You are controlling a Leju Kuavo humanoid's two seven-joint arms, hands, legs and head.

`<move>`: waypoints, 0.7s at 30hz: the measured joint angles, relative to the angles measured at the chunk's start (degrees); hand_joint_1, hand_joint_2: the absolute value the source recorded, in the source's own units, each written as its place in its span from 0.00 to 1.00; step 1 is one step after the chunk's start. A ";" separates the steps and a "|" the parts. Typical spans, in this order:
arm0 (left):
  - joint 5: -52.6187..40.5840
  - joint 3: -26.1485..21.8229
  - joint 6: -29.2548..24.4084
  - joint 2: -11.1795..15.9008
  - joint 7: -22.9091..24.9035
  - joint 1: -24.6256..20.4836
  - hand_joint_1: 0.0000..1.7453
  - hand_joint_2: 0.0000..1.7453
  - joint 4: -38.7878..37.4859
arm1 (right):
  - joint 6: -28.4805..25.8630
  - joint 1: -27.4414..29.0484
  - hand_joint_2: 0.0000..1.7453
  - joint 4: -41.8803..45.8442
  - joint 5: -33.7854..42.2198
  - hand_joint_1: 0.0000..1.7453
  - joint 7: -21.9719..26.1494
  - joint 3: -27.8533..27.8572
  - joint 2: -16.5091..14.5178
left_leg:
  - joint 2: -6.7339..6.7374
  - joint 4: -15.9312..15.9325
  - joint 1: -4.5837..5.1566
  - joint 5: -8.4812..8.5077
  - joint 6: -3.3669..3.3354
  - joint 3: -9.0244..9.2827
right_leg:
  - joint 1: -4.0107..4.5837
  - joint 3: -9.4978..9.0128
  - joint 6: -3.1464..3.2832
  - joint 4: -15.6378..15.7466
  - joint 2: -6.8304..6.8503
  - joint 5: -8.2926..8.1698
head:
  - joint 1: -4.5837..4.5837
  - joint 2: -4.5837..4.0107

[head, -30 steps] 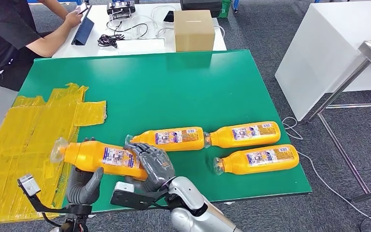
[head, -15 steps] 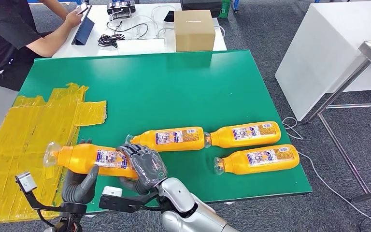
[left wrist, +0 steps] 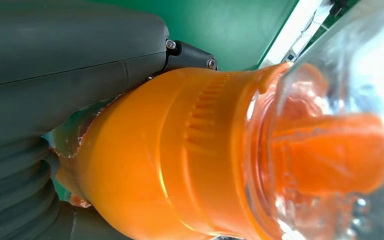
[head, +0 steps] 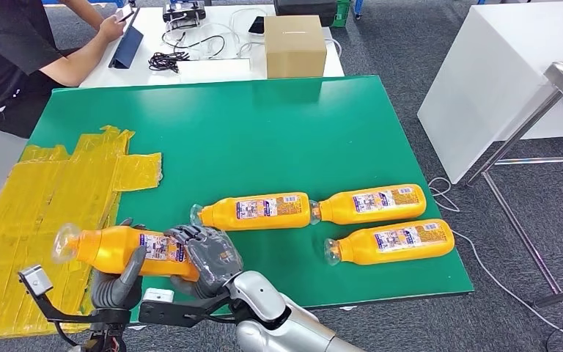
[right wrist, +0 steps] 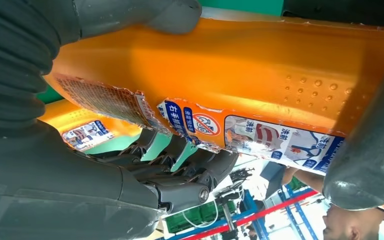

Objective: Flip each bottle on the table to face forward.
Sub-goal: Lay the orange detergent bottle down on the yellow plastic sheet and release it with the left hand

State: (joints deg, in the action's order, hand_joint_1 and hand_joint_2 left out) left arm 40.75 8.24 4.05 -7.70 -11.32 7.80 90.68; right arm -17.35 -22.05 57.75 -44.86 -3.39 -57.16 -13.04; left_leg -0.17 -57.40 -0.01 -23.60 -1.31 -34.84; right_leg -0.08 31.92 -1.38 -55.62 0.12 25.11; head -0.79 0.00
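Over the last second the held bottle (head: 121,249) has been carried slightly leftward and toward the robot, its clear cap end staying over the yellow taped sheet (head: 37,198) and its body keeping about the same tilt; both robot hands have travelled with it. The left robot hand (head: 113,282) cradles the bottle from underneath near its neck, and the right robot hand (head: 207,257) is wrapped around the far end of the label, so the bottle is clasped between the two and lifted off the green table (head: 264,132). That reads as the handover from the right hand to the left under way for this bottle, with its set-down still to come. Just beyond the right robot hand lies a second bottle (head: 256,210); farther out to that hand's right lie a third bottle (head: 370,204) and a fourth bottle (head: 392,242), all three on their sides on the table, labels up. The bottles are smooth orange plastic with a slim rounded body, a ribbed shoulder, a patch of small raised dots, and a glossy transparent cap. The held bottle's printed paper label is torn and ragged at its edge. The yellow sheet looks wrinkled and shiny, the table matt and flat.
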 joint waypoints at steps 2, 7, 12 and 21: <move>0.12 -0.17 -0.01 -0.13 -0.23 0.13 1.00 1.00 0.00 | 0.00 -0.01 1.00 -0.13 0.28 1.00 0.00 -0.15 -0.08 | 0.00 0.00 0.00 0.00 0.00 0.00 | 0.00 0.00 0.00 0.00 0.00 0.00 | 0.00 0.00; 0.21 -0.46 0.01 -0.40 -0.50 0.29 1.00 1.00 0.01 | -0.44 0.00 1.00 -0.33 0.72 0.89 0.00 -0.21 -0.09 | 0.00 0.00 0.00 0.00 0.00 0.00 | 0.00 0.00 0.00 0.00 0.00 0.00 | 0.01 0.00; 0.23 -0.52 0.01 -0.67 -0.72 0.33 1.00 1.00 0.38 | -2.23 0.18 1.00 -0.33 0.97 0.78 -0.01 -0.14 0.04 | 0.00 0.00 0.00 0.00 0.00 0.00 | 0.00 0.00 0.00 0.00 0.00 0.00 | 0.00 0.00; 0.23 -0.52 0.01 -0.82 -0.72 0.42 1.00 1.00 0.48 | -2.67 0.37 1.00 -0.33 0.97 0.78 0.00 -0.02 0.17 | 0.01 0.00 0.00 0.00 0.00 0.01 | 0.00 0.00 0.00 0.00 0.00 0.00 | 0.01 0.00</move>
State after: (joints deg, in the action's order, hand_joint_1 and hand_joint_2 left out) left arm 40.98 7.72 4.07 -8.52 -12.04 8.22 91.17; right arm -20.02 -21.68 57.42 -43.89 -3.39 -57.18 -12.87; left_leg -0.17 -57.40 -0.02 -23.60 -1.31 -34.83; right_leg -0.08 31.93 -1.38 -55.62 0.12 25.11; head -0.79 0.00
